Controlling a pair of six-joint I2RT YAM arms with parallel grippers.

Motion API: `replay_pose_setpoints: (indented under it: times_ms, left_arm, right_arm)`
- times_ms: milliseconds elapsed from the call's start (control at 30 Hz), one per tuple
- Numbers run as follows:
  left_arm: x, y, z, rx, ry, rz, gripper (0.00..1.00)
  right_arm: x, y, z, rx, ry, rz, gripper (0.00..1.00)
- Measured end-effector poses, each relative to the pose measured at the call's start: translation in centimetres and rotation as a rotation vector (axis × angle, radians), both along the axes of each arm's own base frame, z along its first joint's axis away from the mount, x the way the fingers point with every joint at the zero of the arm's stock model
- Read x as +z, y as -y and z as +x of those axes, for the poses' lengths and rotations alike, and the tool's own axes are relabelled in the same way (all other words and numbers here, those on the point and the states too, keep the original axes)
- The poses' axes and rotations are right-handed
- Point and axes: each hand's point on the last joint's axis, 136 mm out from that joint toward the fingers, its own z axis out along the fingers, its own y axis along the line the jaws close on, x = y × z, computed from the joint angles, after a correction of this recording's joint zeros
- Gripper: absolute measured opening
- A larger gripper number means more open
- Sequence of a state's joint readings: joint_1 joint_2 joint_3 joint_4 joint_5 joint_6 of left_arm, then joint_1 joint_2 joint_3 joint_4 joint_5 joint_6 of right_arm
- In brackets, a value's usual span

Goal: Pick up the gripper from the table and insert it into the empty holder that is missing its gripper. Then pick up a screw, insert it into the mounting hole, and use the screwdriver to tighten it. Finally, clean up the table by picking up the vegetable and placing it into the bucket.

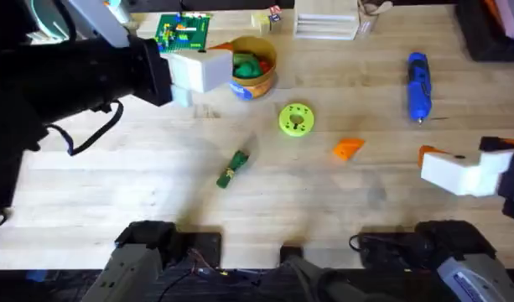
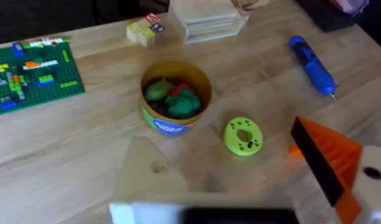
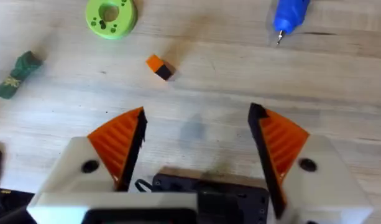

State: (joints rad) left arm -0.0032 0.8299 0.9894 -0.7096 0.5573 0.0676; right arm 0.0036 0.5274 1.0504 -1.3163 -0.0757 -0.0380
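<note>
The small orange gripper [image 1: 349, 148] lies loose on the table [image 1: 114, 184], right of a lime-green disc [image 1: 296, 119]; the right wrist view also shows the gripper [image 3: 159, 66]. My left gripper [image 1: 198, 71] hovers open beside the yellow bucket [image 1: 269, 59]. One of its fingers is the bare white holder [image 2: 153, 177]; the other carries an orange pad [image 2: 330, 155]. My right gripper [image 3: 196, 118] is open and empty near the right edge, with both orange pads in place. The vegetable [image 1: 233, 168] lies mid-table. The blue screwdriver [image 1: 418, 84] rests at the back right.
The bucket [image 2: 178, 64] holds green and red toy pieces. A green brick plate [image 1: 183, 32], small wooden blocks [image 1: 267, 20] and a pale box [image 1: 326, 21] line the back edge. Bare tabletop lies between the vegetable and the arm bases.
</note>
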Motion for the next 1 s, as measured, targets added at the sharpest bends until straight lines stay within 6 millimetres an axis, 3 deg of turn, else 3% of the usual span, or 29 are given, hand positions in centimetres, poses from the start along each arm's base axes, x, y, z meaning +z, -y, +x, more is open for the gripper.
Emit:
replay_pose_setpoints:
  times_ms: [167, 367, 567, 800, 1000]
  left_arm:
    - [-0.7, 0.4, -0.7, -0.021, -0.048, -0.018, 0.993]
    - [0.3, 0.8, -0.4, -0.044, 0.001, -0.027, 0.993]
    - [1.9, 3.9, 0.0, -0.189, 0.180, 0.019, 0.993]
    - [-1.7, 7.9, -1.0, -0.341, 0.376, 0.018, 0.992]
    - [-5.2, 9.6, -4.7, -0.426, 0.562, -0.018, 0.993]
  right_arm:
    - [0.0, 0.0, 0.0, 0.000, 0.000, 0.000, 0.992]
    - [0.0, 0.0, 0.0, 0.000, 0.000, 0.000, 0.992]
    - [0.0, 0.0, 0.0, 0.000, 0.000, 0.000, 0.992]
    - [0.0, 0.0, 0.0, 0.000, 0.000, 0.000, 0.992]
    - [0.0, 0.0, 0.0, 0.000, 0.000, 0.000, 0.992]
